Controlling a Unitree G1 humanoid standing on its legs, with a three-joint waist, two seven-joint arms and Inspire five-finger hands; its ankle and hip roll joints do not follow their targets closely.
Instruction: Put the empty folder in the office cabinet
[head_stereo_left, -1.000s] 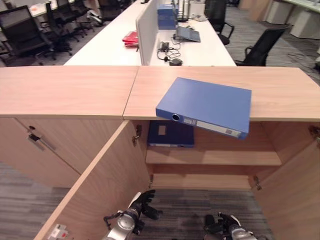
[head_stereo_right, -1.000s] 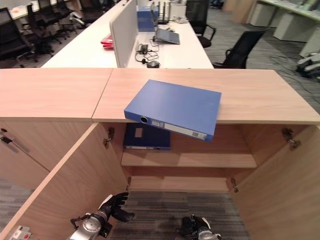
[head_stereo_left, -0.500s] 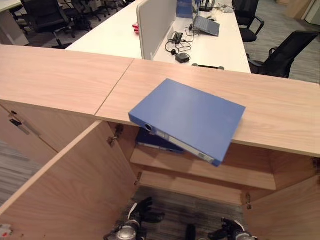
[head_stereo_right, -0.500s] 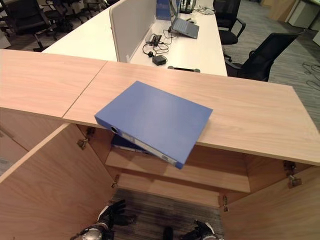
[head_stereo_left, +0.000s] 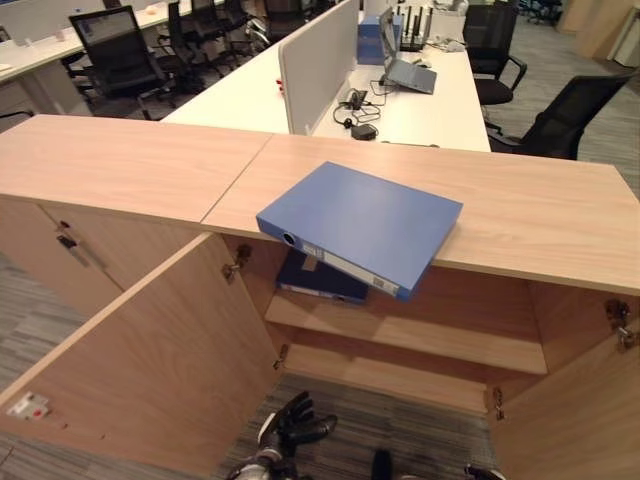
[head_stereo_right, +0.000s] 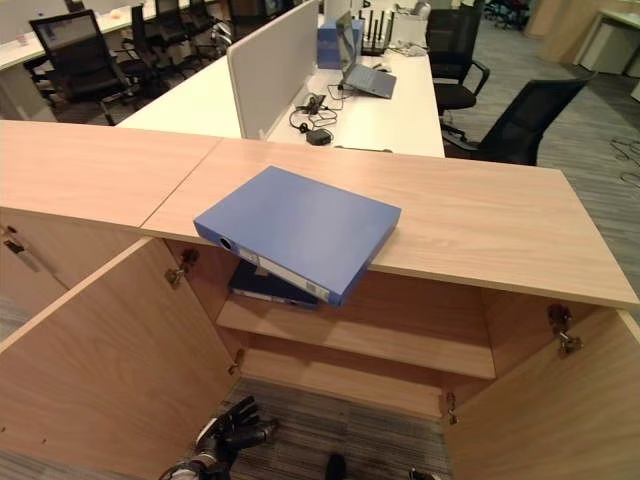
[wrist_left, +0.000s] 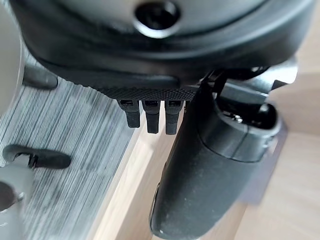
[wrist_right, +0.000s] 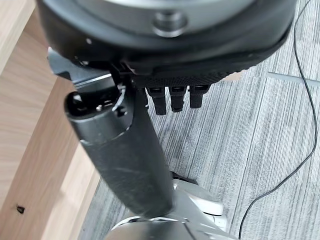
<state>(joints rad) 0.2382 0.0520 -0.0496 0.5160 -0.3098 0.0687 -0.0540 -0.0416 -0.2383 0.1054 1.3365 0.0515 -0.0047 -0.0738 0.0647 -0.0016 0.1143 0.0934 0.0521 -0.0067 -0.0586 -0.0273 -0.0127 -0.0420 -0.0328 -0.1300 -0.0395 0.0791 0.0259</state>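
While the cabinet (head_stereo_left: 540, 210) stood with both doors wide open, the job had not really begun; the left door (head_stereo_left: 150, 360) swung out toward the robot, and the right door (head_stereo_right: 545, 420) did the same on the other side. On the cabinet's top lay the folder (head_stereo_left: 365, 222), blue and flat, with one corner poking out past the front edge; nothing held it. Inside, on the shelf (head_stereo_left: 420, 335), a second folder (head_stereo_left: 320, 282) lay flat at the left end, so the rest of the shelf looked free.

Both hands hung low by the floor, well apart from the folder; the left hand (head_stereo_left: 295, 430) had its fingers spread and loose, holding nothing; the right hand (wrist_right: 172, 97) held nothing too, its fingers looking straight in its wrist view.

I think the step was the reach; next the hands should go up to the folder, take it by its jutting corner, then lower it onto the shelf beside the second folder.
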